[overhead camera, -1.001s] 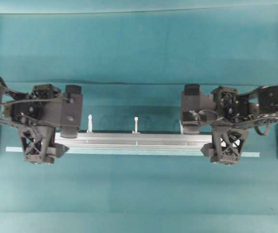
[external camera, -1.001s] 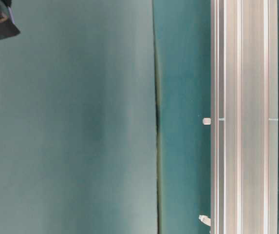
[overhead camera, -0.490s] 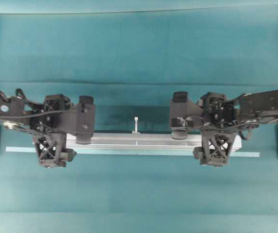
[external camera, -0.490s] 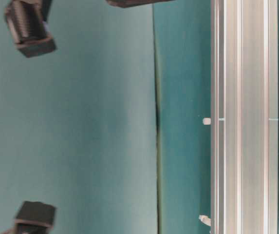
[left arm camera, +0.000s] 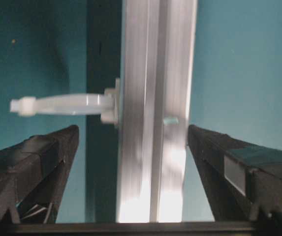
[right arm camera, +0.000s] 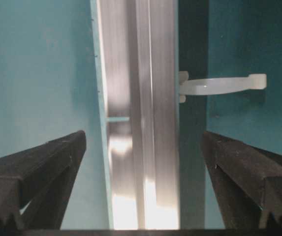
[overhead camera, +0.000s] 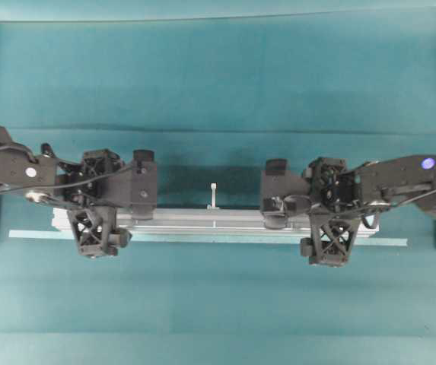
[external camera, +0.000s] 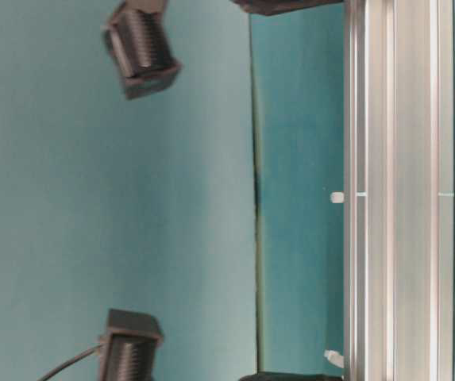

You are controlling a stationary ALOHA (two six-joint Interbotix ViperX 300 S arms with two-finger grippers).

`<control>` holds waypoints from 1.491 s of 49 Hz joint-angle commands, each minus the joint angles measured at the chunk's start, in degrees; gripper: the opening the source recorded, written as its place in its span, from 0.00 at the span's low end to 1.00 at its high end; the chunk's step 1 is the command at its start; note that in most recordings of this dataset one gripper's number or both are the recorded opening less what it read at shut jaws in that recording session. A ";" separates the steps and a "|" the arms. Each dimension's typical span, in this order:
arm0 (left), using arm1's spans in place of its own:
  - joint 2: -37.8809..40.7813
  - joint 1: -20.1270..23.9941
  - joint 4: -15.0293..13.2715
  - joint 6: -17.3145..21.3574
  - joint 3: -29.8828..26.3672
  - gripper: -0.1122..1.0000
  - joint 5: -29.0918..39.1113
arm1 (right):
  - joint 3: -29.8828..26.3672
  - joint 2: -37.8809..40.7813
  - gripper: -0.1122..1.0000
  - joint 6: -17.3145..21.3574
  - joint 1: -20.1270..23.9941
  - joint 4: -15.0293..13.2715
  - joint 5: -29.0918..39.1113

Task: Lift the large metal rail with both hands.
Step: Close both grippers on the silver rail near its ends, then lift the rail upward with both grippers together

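Teal cloth covers the worktop (overhead camera: 218, 76) from edge to edge, and a crease in it runs across above the middle of the overhead view. Below centre, the large metal rail (overhead camera: 218, 222) lies flat, running from 9 o'clock to 3 o'clock, its grooved silver face up. A thin pale tape strip (overhead camera: 389, 242) lies along its 6 o'clock side and shows past both ends. One white zip-tie tail (overhead camera: 213, 195) sticks out from the rail's middle toward 12 o'clock. The left hand (overhead camera: 107, 220) is over the rail near its 9 o'clock end, with its black arm (overhead camera: 4, 163) reaching in from that side; the right hand (overhead camera: 318, 224) is over the rail toward the 3 o'clock end. In the left wrist view the rail (left arm camera: 155, 113) runs up the picture between two dark fingers (left arm camera: 30, 167), which stand wide, the left one apart from the metal with teal cloth showing in between, the right one's tip at the metal's edge; another zip-tie tail (left arm camera: 62, 104) juts toward 9 o'clock there. In the right wrist view the rail (right arm camera: 141, 108) is centred between widely spread fingers (right arm camera: 244, 169), neither touching it, and a zip-tie tail (right arm camera: 224, 83) points to 3 o'clock. From table level the rail (external camera: 402, 190) lies flat on the cloth.
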 commanded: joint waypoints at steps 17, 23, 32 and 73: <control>1.93 -0.97 0.18 0.09 0.53 0.98 -2.20 | 0.09 3.43 0.97 -1.14 0.18 -0.26 -2.90; 2.02 -0.97 0.18 0.09 0.62 0.98 -2.29 | 0.09 3.69 0.97 -1.14 0.09 -0.26 -2.90; 2.29 -1.05 0.18 -0.26 0.70 0.98 -2.29 | 0.18 3.78 0.97 -1.05 0.00 -0.26 -2.99; 1.85 -1.32 0.18 -0.62 0.70 0.42 -2.90 | -0.35 4.13 0.46 -0.62 -0.18 -0.09 -2.11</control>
